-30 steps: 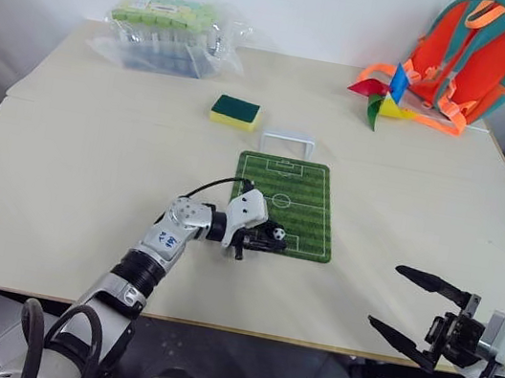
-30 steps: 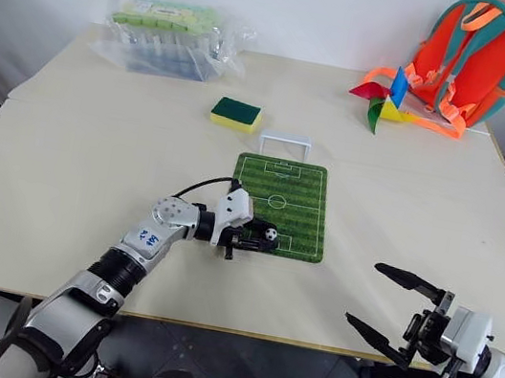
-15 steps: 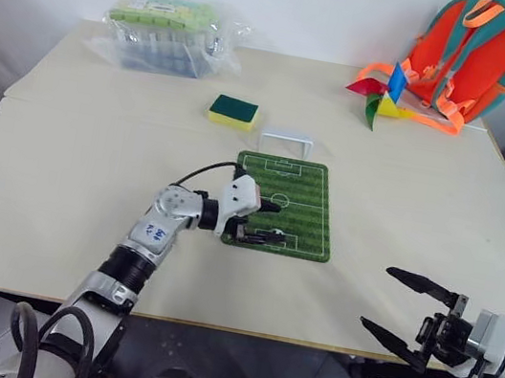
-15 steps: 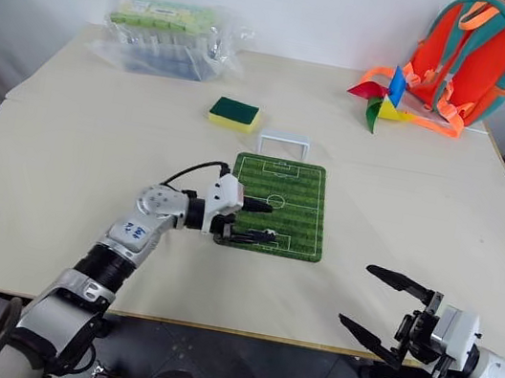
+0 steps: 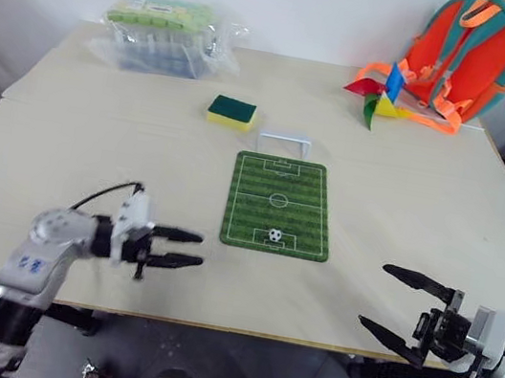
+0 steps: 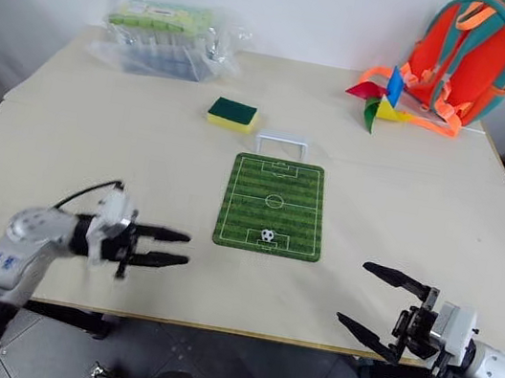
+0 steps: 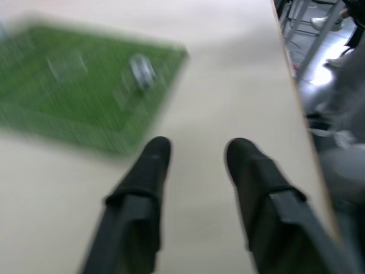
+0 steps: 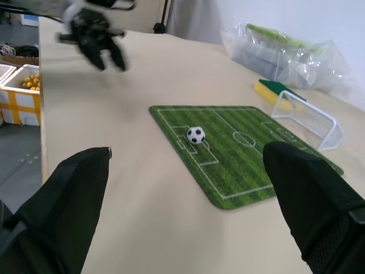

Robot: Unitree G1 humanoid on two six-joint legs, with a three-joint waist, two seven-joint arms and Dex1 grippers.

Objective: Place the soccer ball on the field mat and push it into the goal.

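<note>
The soccer ball [image 5: 275, 235], tiny and white with black patches, rests free on the near end of the green field mat [image 5: 281, 189], in the near penalty box. The white goal [image 5: 285, 142] stands on the table just beyond the mat's far end. My left gripper [image 5: 197, 249] hovers over bare table to the left of the mat, pointing toward it, its fingers a little apart with nothing between them. In the left wrist view the ball [image 7: 141, 70] lies ahead of the fingers. My right gripper [image 5: 375, 295] is wide open and empty near the table's front right edge.
A green-and-yellow sponge [image 5: 232, 111] lies left of the goal. A plastic-wrapped pack [image 5: 167, 34] sits at the far left; a pinwheel [image 5: 382, 94] and an orange backpack [image 5: 469, 51] are at the far right. The table's front edge [image 5: 257, 333] runs close under both grippers.
The left gripper let go of the ball, which stays on the mat, and drew away to the left and toward the near edge, its fingers narrowing. The right gripper held still.
</note>
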